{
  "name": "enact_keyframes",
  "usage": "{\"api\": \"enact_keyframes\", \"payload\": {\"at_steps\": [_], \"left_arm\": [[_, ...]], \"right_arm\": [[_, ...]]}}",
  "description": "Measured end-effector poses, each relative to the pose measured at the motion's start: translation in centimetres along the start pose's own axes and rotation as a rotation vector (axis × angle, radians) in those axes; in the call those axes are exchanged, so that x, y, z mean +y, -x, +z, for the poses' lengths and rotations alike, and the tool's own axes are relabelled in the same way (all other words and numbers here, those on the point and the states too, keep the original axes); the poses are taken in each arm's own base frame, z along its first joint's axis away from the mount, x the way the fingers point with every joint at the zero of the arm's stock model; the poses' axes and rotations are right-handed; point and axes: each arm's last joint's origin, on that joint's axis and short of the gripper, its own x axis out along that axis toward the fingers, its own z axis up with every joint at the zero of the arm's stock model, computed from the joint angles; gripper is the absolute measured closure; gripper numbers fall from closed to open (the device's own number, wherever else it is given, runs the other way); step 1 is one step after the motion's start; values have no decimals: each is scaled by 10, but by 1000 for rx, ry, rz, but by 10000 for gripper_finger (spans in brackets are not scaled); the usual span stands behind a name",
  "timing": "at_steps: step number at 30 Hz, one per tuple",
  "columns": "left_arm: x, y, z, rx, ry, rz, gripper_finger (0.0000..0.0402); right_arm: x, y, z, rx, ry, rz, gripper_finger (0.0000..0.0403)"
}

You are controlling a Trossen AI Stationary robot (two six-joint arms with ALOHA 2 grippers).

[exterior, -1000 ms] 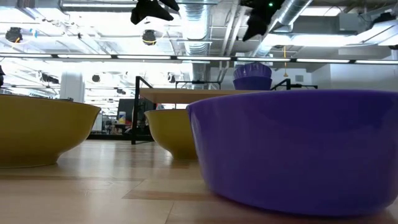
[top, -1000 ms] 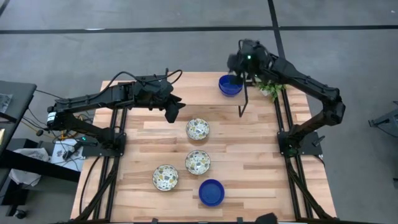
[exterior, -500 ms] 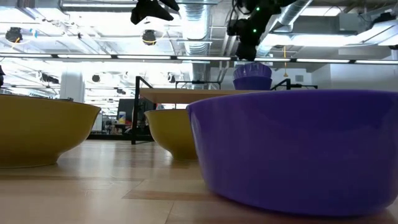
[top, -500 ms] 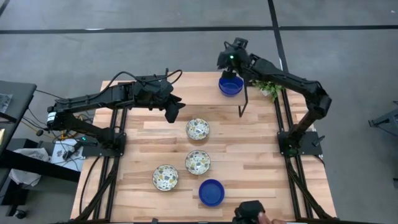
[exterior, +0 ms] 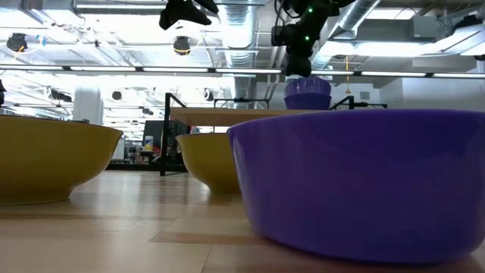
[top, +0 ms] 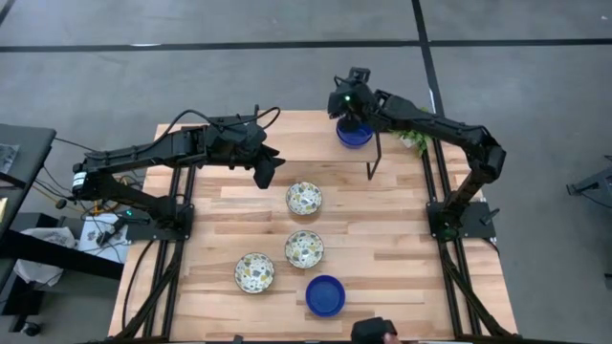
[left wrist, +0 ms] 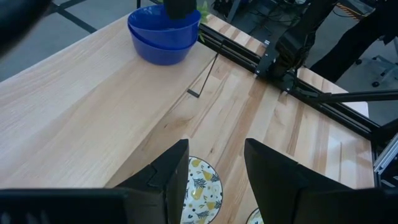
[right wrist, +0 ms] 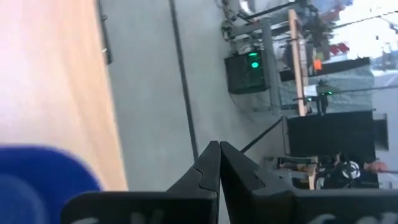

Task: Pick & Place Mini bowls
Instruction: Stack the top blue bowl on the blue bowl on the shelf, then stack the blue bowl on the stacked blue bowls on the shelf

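Three floral mini bowls and one blue mini bowl sit upright on the wooden table. Two more blue bowls are stacked near the far edge. My left gripper hangs open in the air, left of and above the farthest floral bowl. My right gripper is shut with nothing between its fingers. It hovers just over the stack's far-left rim; the stack shows as a blue blur in its wrist view.
A small green plant stands right of the blue stack. A thin black bent rod stands on the table between stack and plant. A dark object shows at the table's near edge. Bare wood lies on the table's left and right sides.
My right gripper has swung toward the table's left edge, turning as it went, and has come down close above the blue stack. The bowls have stayed where they were. The dark object at the near edge has moved left.
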Motion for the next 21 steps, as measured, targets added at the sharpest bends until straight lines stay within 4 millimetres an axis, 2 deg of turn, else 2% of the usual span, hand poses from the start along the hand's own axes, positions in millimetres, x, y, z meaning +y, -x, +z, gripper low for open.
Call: {"api": "enact_keyframes", "payload": {"at_steps": [11,21], "left_arm": [[0,0,0,-1,0,0,247],[0,0,0,-4,1,-1,247]], "right_arm": [[8,3,-1,12,81,59,403],[17,-7,1,27,140,104,403]]}}
